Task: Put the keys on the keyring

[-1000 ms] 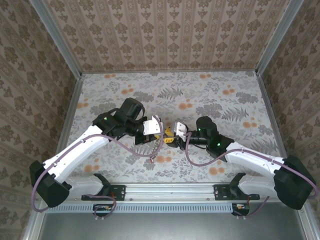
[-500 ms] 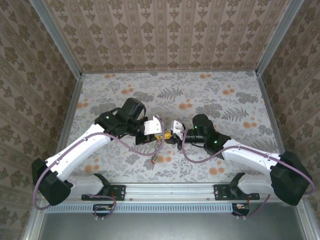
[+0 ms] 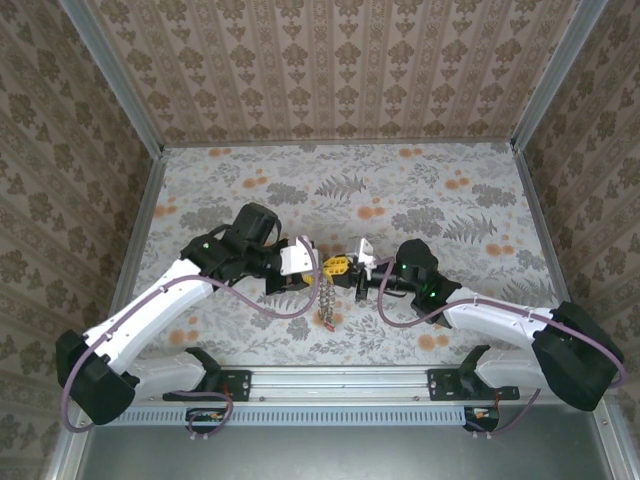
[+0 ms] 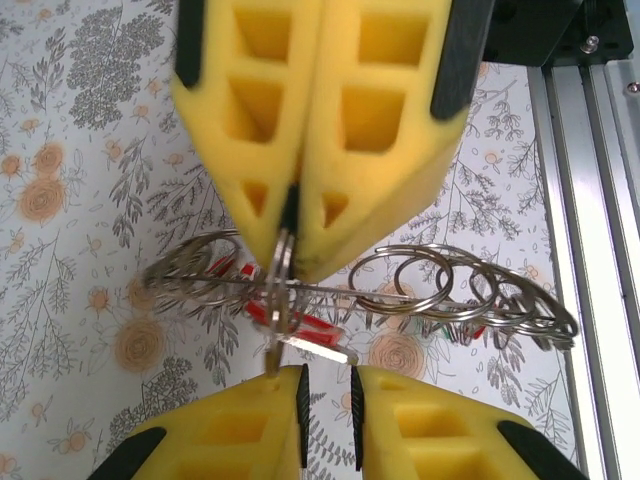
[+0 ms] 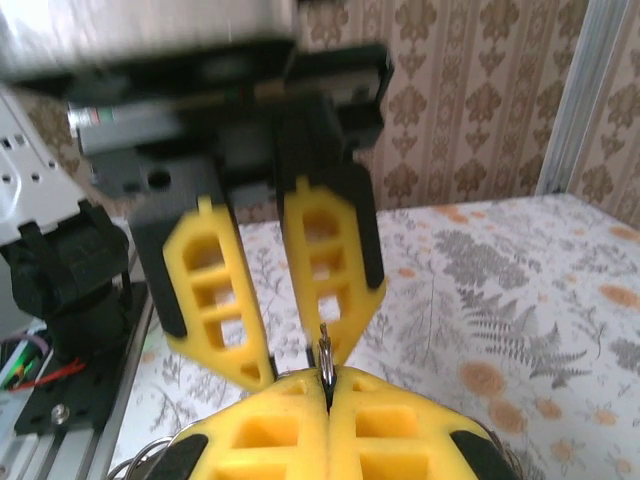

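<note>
Both tip-to-tip: right pincer (image 4: 290, 255) clamped on keyring (image 4: 400, 290), lying crosswise btwn; left pincer (image 4: 328, 385) narrowly open, nearest red keys (image 4: 300, 322).

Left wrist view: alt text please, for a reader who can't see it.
The right gripper, shut, pinches the keyring over the flowered table; red keys show behind its rings. The left gripper sits just below, slightly open.

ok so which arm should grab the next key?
Left, probably. The right claw is shut on the keyring and holds it up, so it's busy. The left claw has its jaws parted with nothing clearly gripped, and a red key shows close to its fingertips.
</note>
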### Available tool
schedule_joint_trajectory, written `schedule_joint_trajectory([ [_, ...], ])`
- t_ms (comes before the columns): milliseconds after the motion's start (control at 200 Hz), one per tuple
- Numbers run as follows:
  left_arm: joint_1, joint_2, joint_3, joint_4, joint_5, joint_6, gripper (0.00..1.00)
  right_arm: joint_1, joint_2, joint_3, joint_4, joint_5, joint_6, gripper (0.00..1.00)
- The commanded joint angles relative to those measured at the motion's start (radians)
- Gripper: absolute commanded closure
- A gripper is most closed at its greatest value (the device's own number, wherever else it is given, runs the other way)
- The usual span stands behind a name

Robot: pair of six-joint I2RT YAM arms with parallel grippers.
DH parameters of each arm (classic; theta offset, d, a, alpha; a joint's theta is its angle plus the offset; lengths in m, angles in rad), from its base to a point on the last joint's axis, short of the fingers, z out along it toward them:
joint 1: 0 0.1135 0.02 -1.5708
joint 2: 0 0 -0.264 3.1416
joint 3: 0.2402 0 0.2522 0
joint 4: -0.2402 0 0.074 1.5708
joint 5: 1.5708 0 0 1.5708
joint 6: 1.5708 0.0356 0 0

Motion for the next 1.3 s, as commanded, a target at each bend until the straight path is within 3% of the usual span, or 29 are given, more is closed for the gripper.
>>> schedule_joint_trajectory([
  [0,0.007,-0.036,-0.018,0.075,0.027,0.010,0.81,-0.004,-0.014,0.001,0.168,-0.015,0.063,1.00],
  [60,0.008,-0.047,-0.026,0.106,0.025,0.004,0.85,-0.003,-0.009,0.000,0.196,-0.011,0.077,1.00],
  [135,0.010,-0.060,-0.033,0.135,0.032,-0.005,0.99,-0.003,0.001,0.000,0.223,-0.007,0.095,1.00],
  [190,0.012,-0.071,-0.041,0.153,0.034,-0.015,1.00,-0.004,0.009,0.001,0.237,-0.007,0.105,1.00],
  [240,0.016,-0.083,-0.052,0.169,0.042,-0.021,0.92,-0.003,0.013,0.002,0.244,-0.008,0.109,1.00],
  [325,0.029,-0.119,-0.084,0.199,0.061,-0.024,0.69,-0.004,0.016,0.001,0.243,-0.007,0.106,1.00],
  [410,0.041,-0.159,-0.115,0.237,0.085,-0.029,0.59,-0.005,0.015,0.004,0.226,-0.015,0.097,1.00],
  [760,0.052,-0.167,-0.191,0.449,0.141,-0.139,0.55,-0.005,0.020,0.015,0.189,-0.038,0.083,1.00],
  [835,0.052,-0.176,-0.200,0.475,0.155,-0.144,0.62,-0.004,0.020,0.014,0.188,-0.031,0.083,1.00],
  [1060,0.051,-0.176,-0.212,0.469,0.162,-0.124,1.00,-0.005,0.022,0.014,0.230,0.013,0.118,1.00],
  [1275,0.050,-0.184,-0.244,0.441,0.094,-0.090,1.00,-0.017,0.017,-0.002,0.342,0.079,0.205,1.00],
  [1295,0.050,-0.185,-0.247,0.443,0.090,-0.091,0.96,-0.019,0.018,-0.004,0.354,0.082,0.215,1.00],
])
